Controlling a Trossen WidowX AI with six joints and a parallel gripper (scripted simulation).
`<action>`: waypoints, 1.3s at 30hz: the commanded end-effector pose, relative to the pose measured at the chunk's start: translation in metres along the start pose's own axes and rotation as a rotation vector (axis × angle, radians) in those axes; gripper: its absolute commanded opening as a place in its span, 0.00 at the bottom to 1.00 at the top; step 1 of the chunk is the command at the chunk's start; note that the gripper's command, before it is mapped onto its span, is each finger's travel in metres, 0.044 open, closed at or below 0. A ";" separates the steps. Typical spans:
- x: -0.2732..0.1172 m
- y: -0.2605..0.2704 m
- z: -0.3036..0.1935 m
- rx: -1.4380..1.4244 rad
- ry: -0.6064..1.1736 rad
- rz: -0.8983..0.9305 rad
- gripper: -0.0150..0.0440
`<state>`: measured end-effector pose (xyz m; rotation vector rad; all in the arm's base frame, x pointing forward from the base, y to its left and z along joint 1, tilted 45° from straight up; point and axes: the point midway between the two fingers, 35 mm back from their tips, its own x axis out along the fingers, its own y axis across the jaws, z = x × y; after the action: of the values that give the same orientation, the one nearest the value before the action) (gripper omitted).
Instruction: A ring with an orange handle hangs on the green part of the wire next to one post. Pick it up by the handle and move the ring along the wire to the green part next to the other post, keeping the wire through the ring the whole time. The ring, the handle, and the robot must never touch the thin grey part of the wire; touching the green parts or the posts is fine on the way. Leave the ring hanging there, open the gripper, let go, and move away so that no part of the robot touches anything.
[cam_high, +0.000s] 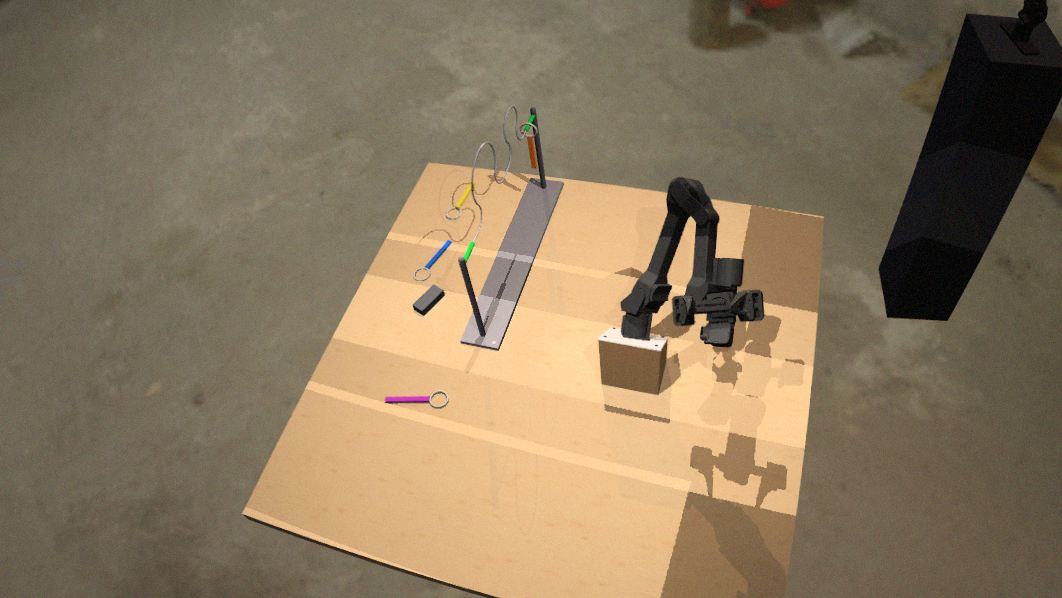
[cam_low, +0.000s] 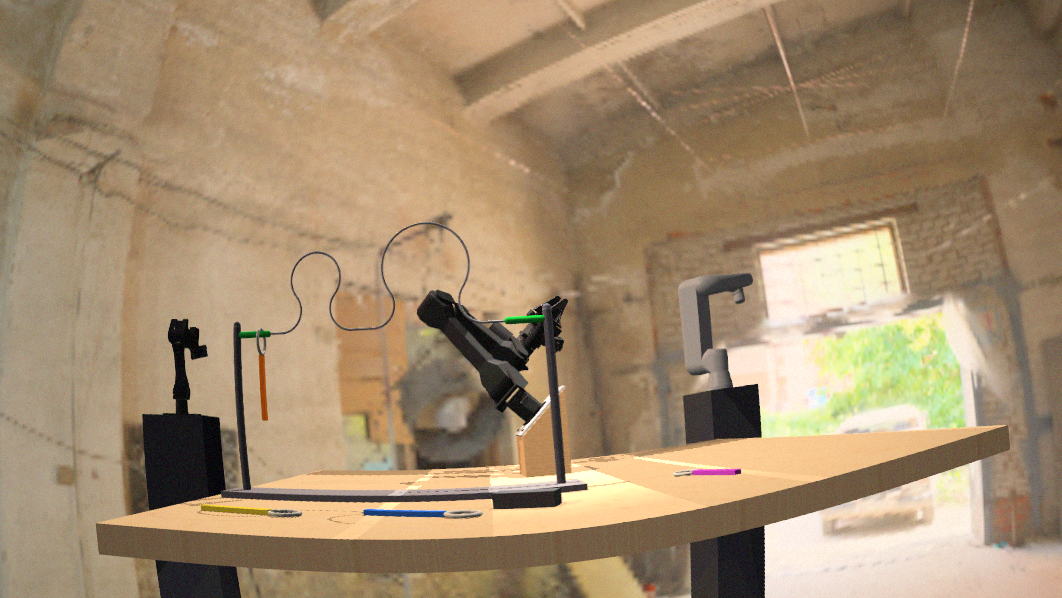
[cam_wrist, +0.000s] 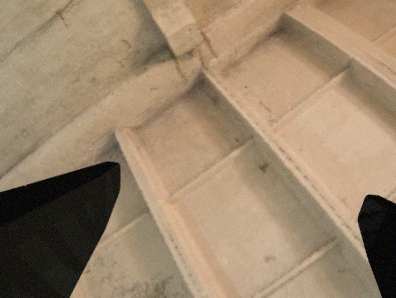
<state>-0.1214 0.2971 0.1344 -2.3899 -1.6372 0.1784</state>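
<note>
The orange handle hangs straight down below its ring. The ring is around the green part at the far post. The thin grey wire runs in a small and a larger loop to the other green part at the near post. My gripper is open and empty, well away from ring and wire, on the far side of the arm's base. The wrist view shows only ceiling between the fingers.
Both posts stand on a grey base plate. A yellow-handled ring, a blue-handled ring and a black block lie beyond it. A magenta-handled ring lies apart, past the near post.
</note>
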 end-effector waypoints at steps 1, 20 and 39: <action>0.001 0.000 0.000 0.001 0.001 0.001 0.89; 0.109 0.053 -0.061 0.221 0.139 0.203 0.53; 0.186 0.178 -0.164 0.414 0.366 0.393 0.53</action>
<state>0.1127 0.3921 0.2373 -2.2532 -0.9270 0.1457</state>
